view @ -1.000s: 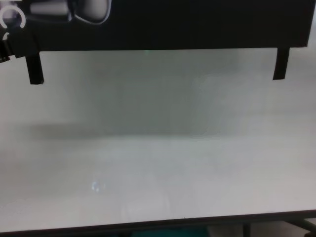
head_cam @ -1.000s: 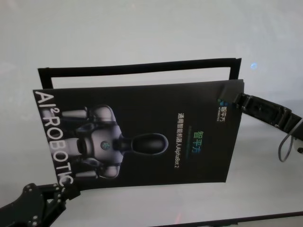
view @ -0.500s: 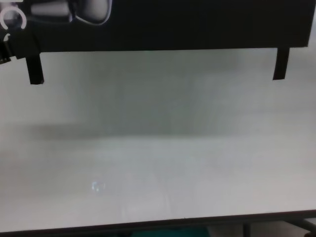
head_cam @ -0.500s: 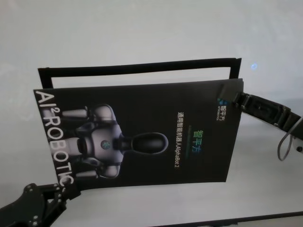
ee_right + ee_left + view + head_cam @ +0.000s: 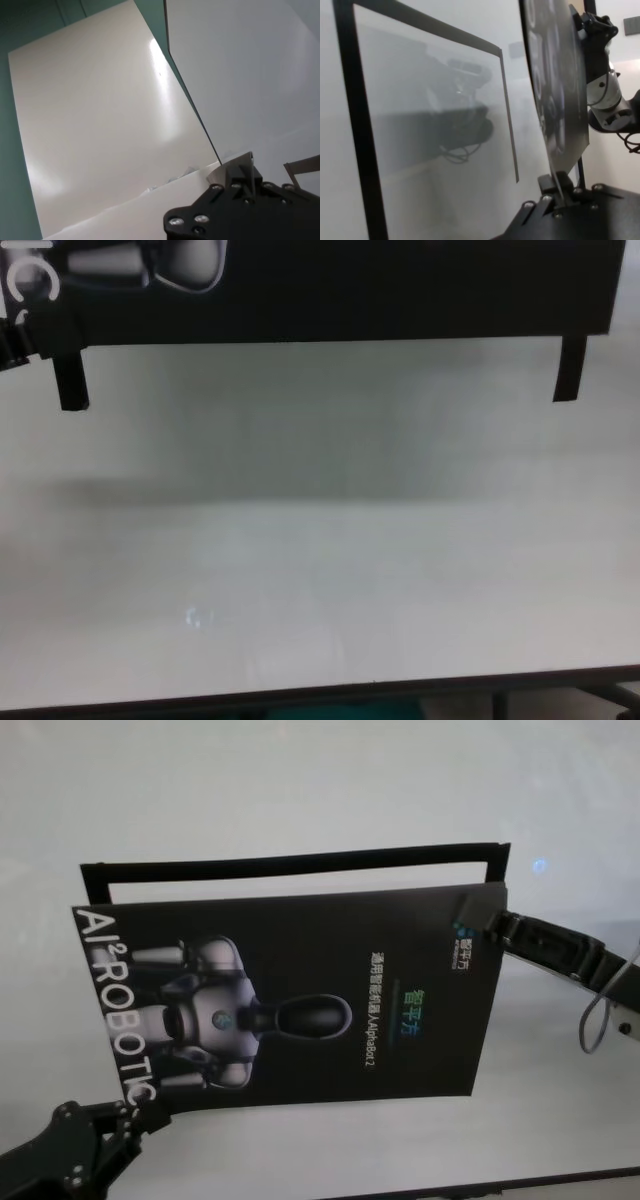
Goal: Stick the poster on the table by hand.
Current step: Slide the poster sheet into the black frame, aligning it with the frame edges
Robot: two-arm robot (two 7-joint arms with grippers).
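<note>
The poster (image 5: 300, 1000), glossy black with a silver-grey robot and white lettering, hangs above the table (image 5: 300, 780), held by two opposite corners. My left gripper (image 5: 140, 1112) is shut on the near left corner, by the white lettering. My right gripper (image 5: 482, 925) is shut on the far right corner. The left wrist view shows the poster (image 5: 555, 90) edge-on, clamped in my left gripper (image 5: 559, 186). The right wrist view shows the poster's white back (image 5: 100, 125) in my right gripper (image 5: 239, 167). In the chest view the poster's edge (image 5: 350, 290) fills the top.
Narrow black tape strips (image 5: 300, 860) lie on the table as a three-sided frame beneath and beyond the poster; two strip ends (image 5: 68, 380) show in the chest view. The table's dark near edge (image 5: 320, 695) runs along the bottom. Bare tabletop (image 5: 320, 540) lies under the poster.
The poster's right side and my right gripper have shifted slightly left and away. The left corner and left gripper have barely moved.
</note>
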